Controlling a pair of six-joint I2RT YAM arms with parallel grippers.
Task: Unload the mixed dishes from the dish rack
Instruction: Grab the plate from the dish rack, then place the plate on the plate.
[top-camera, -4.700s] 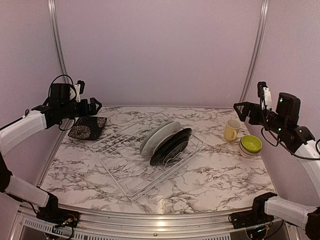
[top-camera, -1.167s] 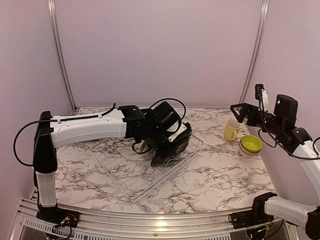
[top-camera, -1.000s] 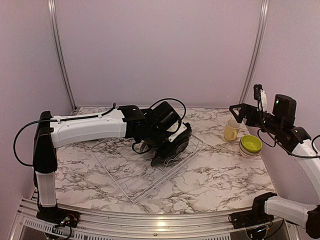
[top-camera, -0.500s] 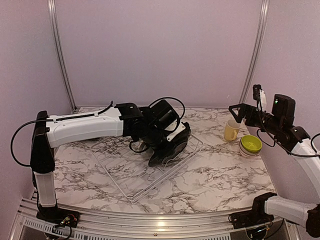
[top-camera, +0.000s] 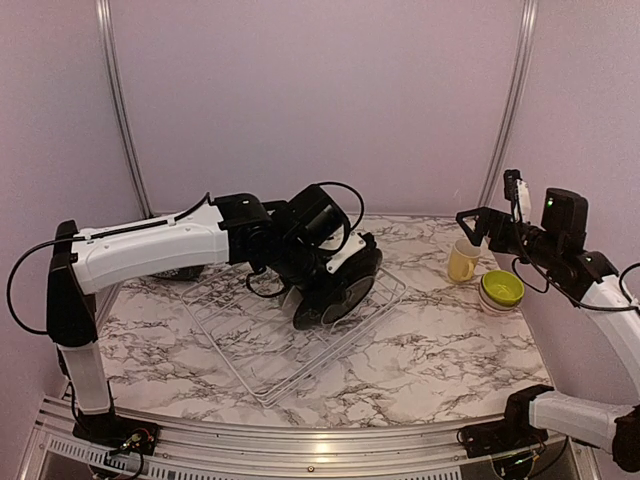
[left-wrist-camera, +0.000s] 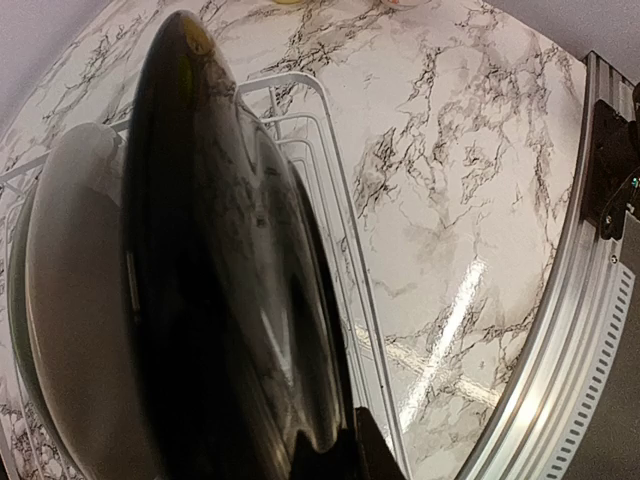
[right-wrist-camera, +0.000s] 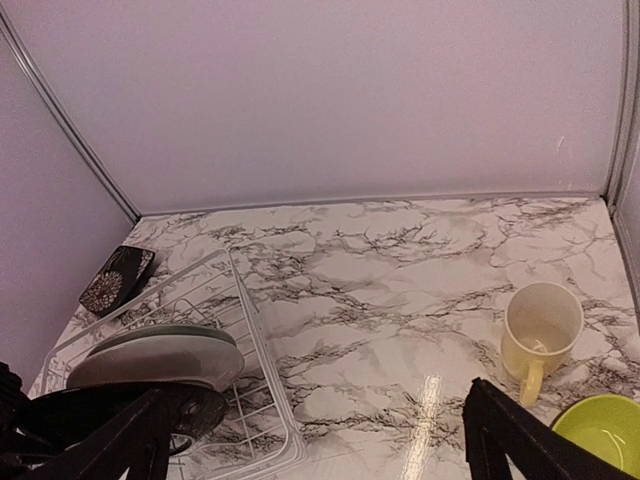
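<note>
The white wire dish rack (top-camera: 262, 352) lies mid-table. Three dishes stand on edge in it: a black plate (top-camera: 340, 290) and, behind it, a whitish plate (left-wrist-camera: 70, 320) and a greenish one. My left gripper (top-camera: 332, 272) reaches over the rack and is shut on the black plate's (left-wrist-camera: 230, 300) rim, with its fingertips (left-wrist-camera: 335, 452) pinching the edge. The plate is tilted and raised toward the left. My right gripper (top-camera: 478, 222) hangs open in the air at the right, above the pale yellow mug (top-camera: 462, 262) and the lime-green bowl (top-camera: 501, 288), with nothing between its fingers (right-wrist-camera: 505, 435).
The mug (right-wrist-camera: 540, 325) and lime-green bowl (right-wrist-camera: 600, 430) stand on the marble table right of the rack (right-wrist-camera: 255, 350). A black patterned plate (right-wrist-camera: 115, 280) lies flat at the far left, beside the wall. Metal rails border the table.
My left arm came from the far left to the rack and took hold of the black plate. Over the last second it has drawn the plate up and leftward. The right arm has barely moved.
</note>
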